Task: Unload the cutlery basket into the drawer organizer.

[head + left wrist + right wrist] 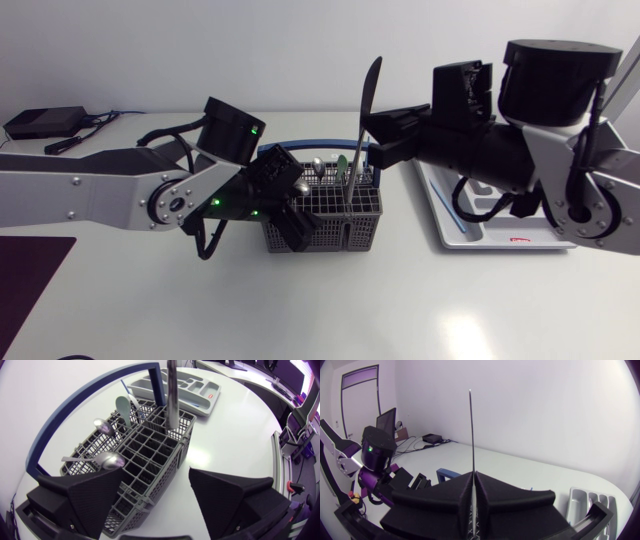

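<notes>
At the table's middle sits the basket [330, 236], a grey grid with a blue handle [56, 416]. The left arm comes in low from the left and its gripper [157, 494] hangs at the basket's near end, released. Its fingers [92, 496] are spread wide: one lies over the basket's edge, the other is out over bare table and apart from the wall.

The right gripper [371, 134] is above the basket's other end, clenched on the knife [369, 95]. From the right wrist, both fingers press flat against the blade, which shows edge-on and rises straight above them. The knife stands nearly upright with its dark blade on top. Its silver lower end hangs free above the compartments at the far end from the left gripper.

Two spoons [111, 461] lie in the basket, just ahead of the left gripper's finger. A pale green utensil [123, 407] stands further along. The organizer [495, 238] lies at the table's right, mostly under the right arm and apart from the basket.
</notes>
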Tool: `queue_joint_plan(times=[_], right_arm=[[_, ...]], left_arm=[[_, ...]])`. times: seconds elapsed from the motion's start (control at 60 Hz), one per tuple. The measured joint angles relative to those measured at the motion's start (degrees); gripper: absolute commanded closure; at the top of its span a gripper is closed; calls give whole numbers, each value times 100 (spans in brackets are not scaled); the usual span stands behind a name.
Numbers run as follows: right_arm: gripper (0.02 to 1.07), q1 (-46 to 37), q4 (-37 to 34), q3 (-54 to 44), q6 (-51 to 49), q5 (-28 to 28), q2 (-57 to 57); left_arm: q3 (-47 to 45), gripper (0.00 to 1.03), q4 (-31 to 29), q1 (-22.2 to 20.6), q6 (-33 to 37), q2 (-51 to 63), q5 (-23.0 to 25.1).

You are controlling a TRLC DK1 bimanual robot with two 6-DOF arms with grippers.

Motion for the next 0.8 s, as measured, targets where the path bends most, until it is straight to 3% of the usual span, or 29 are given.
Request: queue_joint_plan(times=[0.15, 0.467, 0.8], right_arm=[[97, -186, -20, 0, 83, -387, -164], [97, -568, -136, -2, 361, -1266, -518], [97, -612, -170, -2, 518, -1609, -695]], left_arm=[[22, 8, 13, -79, 0, 0, 74], [623, 8, -439, 249, -125, -2, 1939], [1012, 8, -538, 479, -304, 61, 3171]])
